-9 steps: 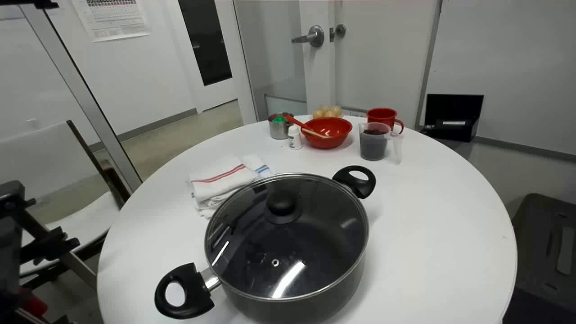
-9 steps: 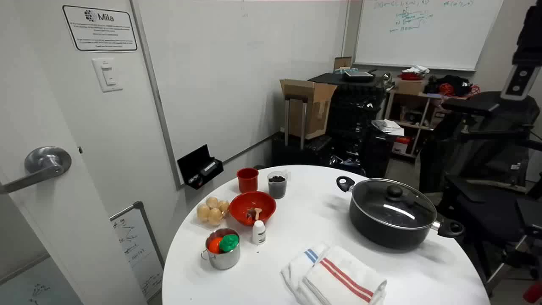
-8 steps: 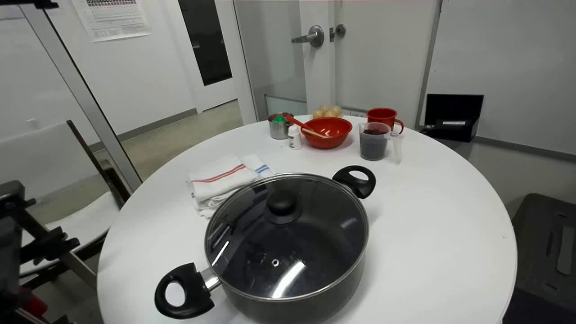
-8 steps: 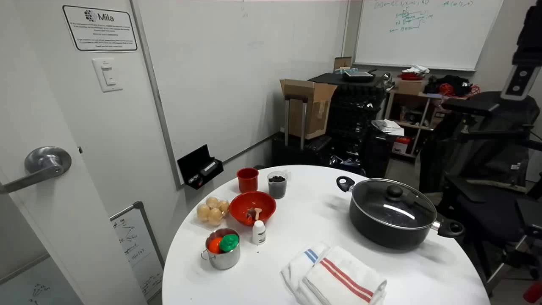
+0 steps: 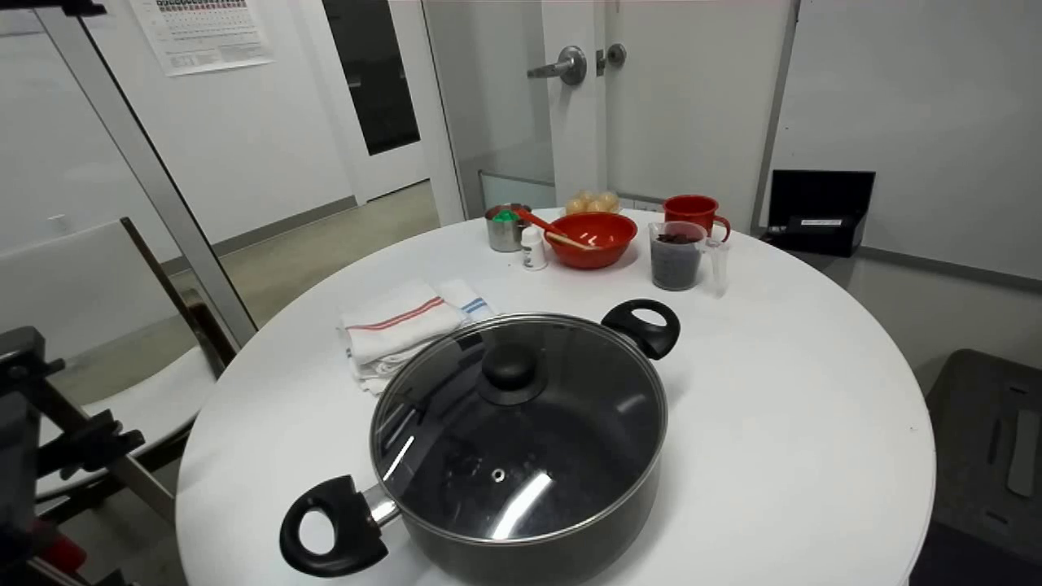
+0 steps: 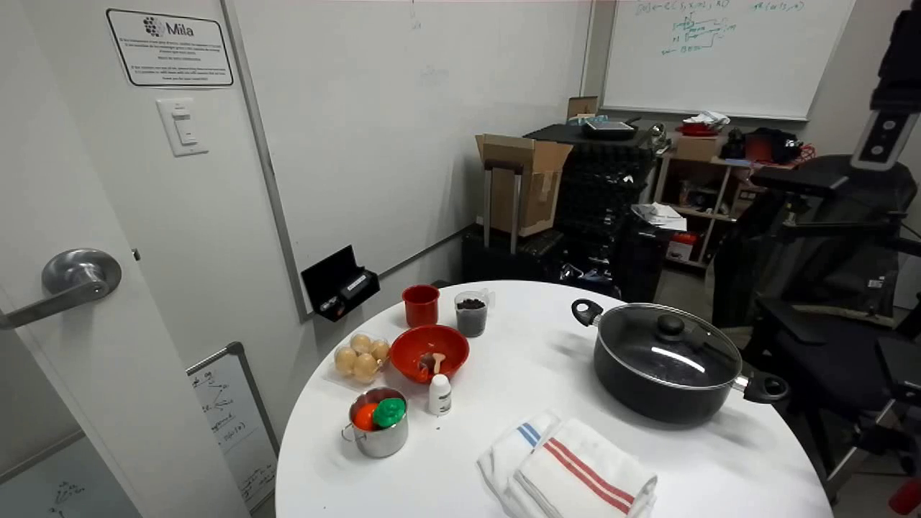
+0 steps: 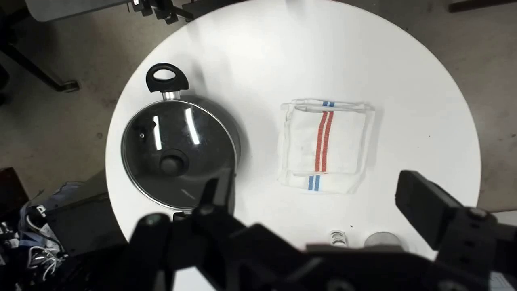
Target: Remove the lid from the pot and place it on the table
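The clear glass lid [image 5: 521, 431] with its black knob sits on the black pot [image 5: 562, 561], also seen in an exterior view as lid [image 6: 669, 356] and pot [image 6: 651, 396]. The pot stands on the round white table [image 5: 798, 423], near its edge. In the wrist view, the lid [image 7: 177, 129] and pot [image 7: 235, 133] are at left, and the lower pot handle is mostly hidden behind my finger. My gripper [image 7: 315, 184] is open and empty, high above the table [image 7: 258, 60]. Its left finger overlaps the pot's lower right in the picture. No gripper fingers show in the first exterior view.
Folded striped towels [image 7: 323, 141] lie beside the pot. A red bowl [image 6: 429, 352], red mug [image 6: 420, 306], measuring cup [image 6: 471, 314], white bottle [image 6: 439, 396], steel cup [image 6: 381, 435] and egg-like balls [image 6: 362, 358] stand on the table's other side. A chair [image 5: 163, 382] is beyond the edge.
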